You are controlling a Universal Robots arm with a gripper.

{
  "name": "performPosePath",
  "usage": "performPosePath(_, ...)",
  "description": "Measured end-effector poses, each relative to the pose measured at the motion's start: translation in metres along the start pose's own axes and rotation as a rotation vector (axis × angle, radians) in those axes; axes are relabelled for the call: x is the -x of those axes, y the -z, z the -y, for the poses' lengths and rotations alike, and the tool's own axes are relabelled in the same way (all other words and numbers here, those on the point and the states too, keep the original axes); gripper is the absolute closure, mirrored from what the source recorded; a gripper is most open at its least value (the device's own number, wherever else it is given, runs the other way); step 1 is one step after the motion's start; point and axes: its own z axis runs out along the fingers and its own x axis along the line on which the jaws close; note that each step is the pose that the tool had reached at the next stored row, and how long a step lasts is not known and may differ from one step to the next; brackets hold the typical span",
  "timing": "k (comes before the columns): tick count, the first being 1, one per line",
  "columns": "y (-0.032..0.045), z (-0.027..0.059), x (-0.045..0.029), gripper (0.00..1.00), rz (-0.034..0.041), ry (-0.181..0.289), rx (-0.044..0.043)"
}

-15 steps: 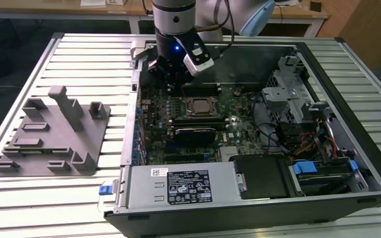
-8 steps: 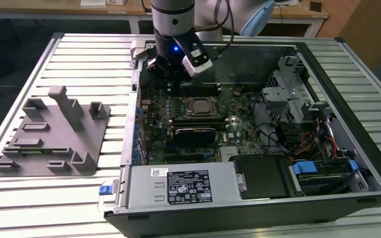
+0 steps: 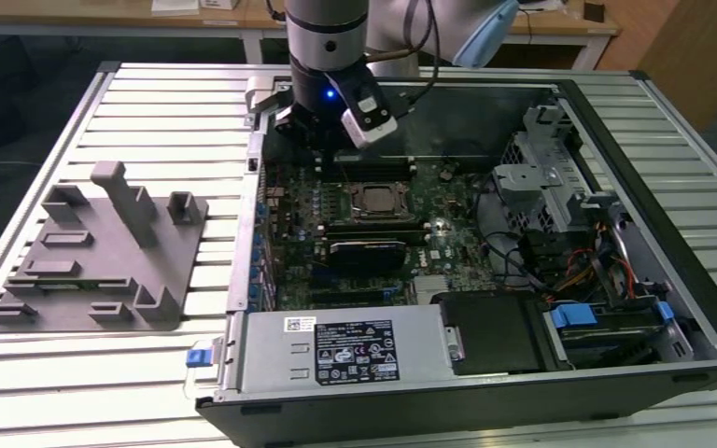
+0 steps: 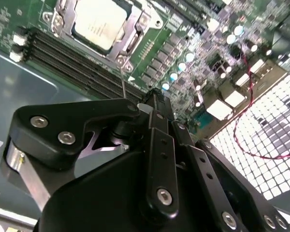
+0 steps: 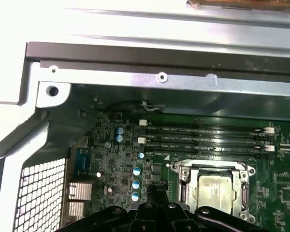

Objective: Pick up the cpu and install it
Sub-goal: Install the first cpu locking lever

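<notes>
Sitting flat in socket [image 4: 135, 30] on motherboard [image 3: 452, 245]: cpu [image 3: 375, 199]. Farther, toward exterior view's left, gripper [image 3: 317, 154] low beside memory slots [image 3: 377, 171], fingers pinched together, empty. Likely risk: sideways drift clips slots; knock on socket skews cpu.

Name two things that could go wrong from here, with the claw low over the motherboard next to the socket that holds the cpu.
1. The claw hangs close above the memory slots and the blue capacitors; a sideways slip could strike them.
2. A thin metal rod stands up by the socket, between the claw and the cpu; the claw might snag it and disturb the chip.
</notes>
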Motion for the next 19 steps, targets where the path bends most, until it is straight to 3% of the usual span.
performPosePath(3,-0.0008,0.0007,-0.0001,0.89,-0.0119,-0.002,0.0223)
performPosePath(5,-0.0011,0.0009,-0.0001,0.89,-0.0173,-0.002,0.0422)
performPosePath(11,-0.0018,0.001,-0.0001,0.89,-0.0176,-0.003,0.0445)
performPosePath(16,-0.0087,0.0018,-0.0011,0.89,-0.0144,-0.002,0.0478)
performPosePath(17,-0.0094,0.002,-0.0012,0.89,-0.0137,-0.002,0.0508)
performPosePath(19,-0.01,0.0021,-0.0012,0.89,-0.012,-0.002,0.0714)
